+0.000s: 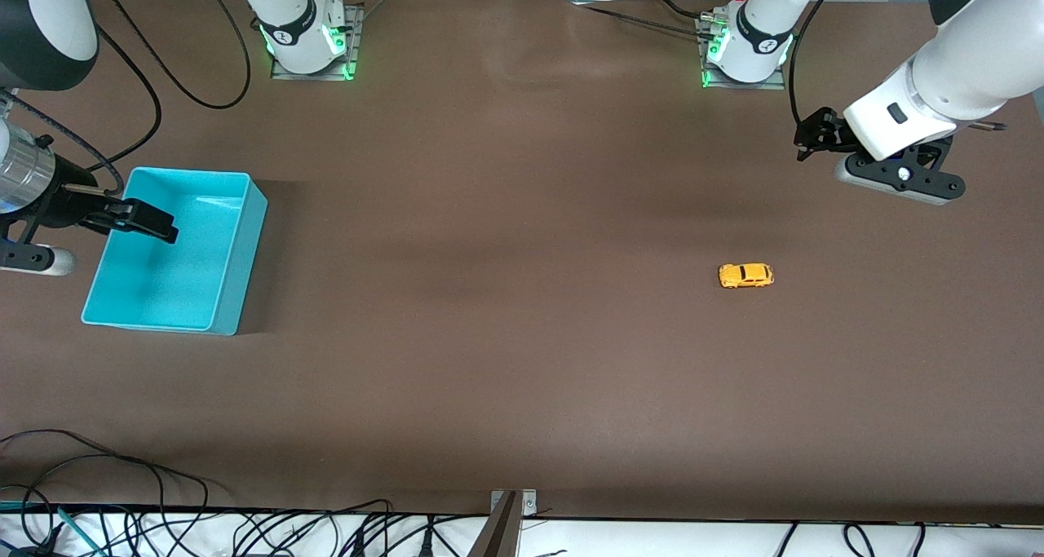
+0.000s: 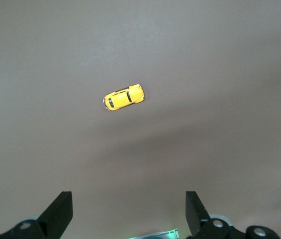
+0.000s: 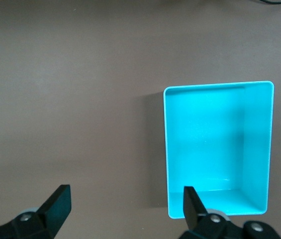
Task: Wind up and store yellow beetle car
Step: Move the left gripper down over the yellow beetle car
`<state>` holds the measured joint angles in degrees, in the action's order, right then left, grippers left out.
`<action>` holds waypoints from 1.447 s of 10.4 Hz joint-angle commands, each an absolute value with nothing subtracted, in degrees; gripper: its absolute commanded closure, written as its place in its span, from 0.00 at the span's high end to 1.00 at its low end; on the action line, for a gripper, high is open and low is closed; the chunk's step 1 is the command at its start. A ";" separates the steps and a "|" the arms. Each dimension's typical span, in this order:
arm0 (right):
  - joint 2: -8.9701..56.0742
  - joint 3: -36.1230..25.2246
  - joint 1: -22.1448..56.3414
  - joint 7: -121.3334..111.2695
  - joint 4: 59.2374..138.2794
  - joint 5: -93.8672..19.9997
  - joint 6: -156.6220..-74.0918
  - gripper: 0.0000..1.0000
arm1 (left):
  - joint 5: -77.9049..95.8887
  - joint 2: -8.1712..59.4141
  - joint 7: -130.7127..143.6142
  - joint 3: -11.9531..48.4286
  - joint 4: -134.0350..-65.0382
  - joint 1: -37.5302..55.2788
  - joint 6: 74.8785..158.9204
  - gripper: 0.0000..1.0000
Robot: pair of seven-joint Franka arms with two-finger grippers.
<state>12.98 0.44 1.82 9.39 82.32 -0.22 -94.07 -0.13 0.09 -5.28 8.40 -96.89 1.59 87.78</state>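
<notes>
Jaws wide on both my left gripper [image 2: 129, 214] and right gripper [image 3: 123, 209], holding nothing. Yellow beetle car [image 1: 745, 276], dark-windowed, sits on the brown bench [image 1: 506, 337] toward my left arm's end.

table [image 1: 522, 361]: brown, matte | cables [image 1: 122, 524]: along near edge | light: even
</notes>
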 commanded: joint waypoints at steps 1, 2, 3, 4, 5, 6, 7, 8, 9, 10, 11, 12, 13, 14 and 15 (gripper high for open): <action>12.74 0.35 1.58 9.23 82.18 -1.23 -93.95 1.00 | 0.88 0.44 -8.52 8.44 -95.80 1.67 87.36 1.00; 12.74 0.35 1.58 9.23 82.18 -1.23 -93.87 1.00 | 0.79 0.44 -8.96 8.44 -95.80 1.76 87.28 1.00; 12.74 0.35 1.58 9.23 82.26 -1.23 -93.87 1.00 | 0.62 0.53 -10.18 8.44 -95.80 1.93 87.36 1.00; 12.74 0.35 1.58 9.23 82.27 -1.23 -93.95 1.00 | 0.44 1.31 -12.89 8.44 -95.80 1.93 87.36 1.00; 12.74 0.35 1.58 9.23 82.27 -1.23 -93.96 1.00 | 0.44 1.84 -15.36 8.44 -95.80 1.93 87.36 1.00; 12.74 0.35 1.58 9.23 82.27 -1.23 -93.87 1.00 | 0.53 2.54 -17.82 8.44 -95.97 1.93 87.36 1.00; 12.74 0.35 1.58 9.23 82.27 -1.23 -93.95 1.00 | 0.44 3.33 -20.71 8.44 -95.98 1.93 87.45 1.00; 12.74 0.35 1.58 9.23 82.27 -1.23 -93.96 1.00 | 0.35 4.12 -24.14 8.44 -96.32 1.85 89.10 1.00; 12.74 0.35 1.58 9.23 82.27 -1.23 -94.04 1.00 | 0.35 4.65 -28.96 8.44 -97.20 1.76 91.21 1.00; 12.74 0.35 1.58 9.23 82.27 -1.23 -93.96 1.00 | 0.35 6.66 -34.40 8.44 -97.21 1.24 92.36 1.00; 12.74 0.35 1.50 9.23 82.27 -1.32 -94.04 1.00 | 0.35 8.51 -39.93 8.35 -97.47 0.97 94.20 1.00; 12.74 0.35 1.58 9.23 82.35 -1.32 -94.04 1.00 | 0.00 9.57 -44.60 8.35 -98.78 0.79 96.92 1.00; 12.83 0.35 1.58 9.23 82.35 -1.32 -94.04 1.00 | -0.87 9.67 -48.48 8.35 -100.70 0.79 99.73 1.00; 12.92 0.35 1.50 9.23 82.35 -1.32 -94.04 1.00 | -1.05 9.67 -51.47 8.35 -103.25 0.79 102.89 1.00; 12.92 0.35 1.58 9.32 82.35 -1.32 -94.04 1.00 | -1.05 10.36 -55.85 8.35 -105.62 0.79 106.75 1.00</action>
<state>13.03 0.43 1.75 9.39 82.36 -0.22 -94.10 -0.23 10.80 -49.88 8.23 -102.06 1.03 102.45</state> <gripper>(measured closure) 0.000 0.000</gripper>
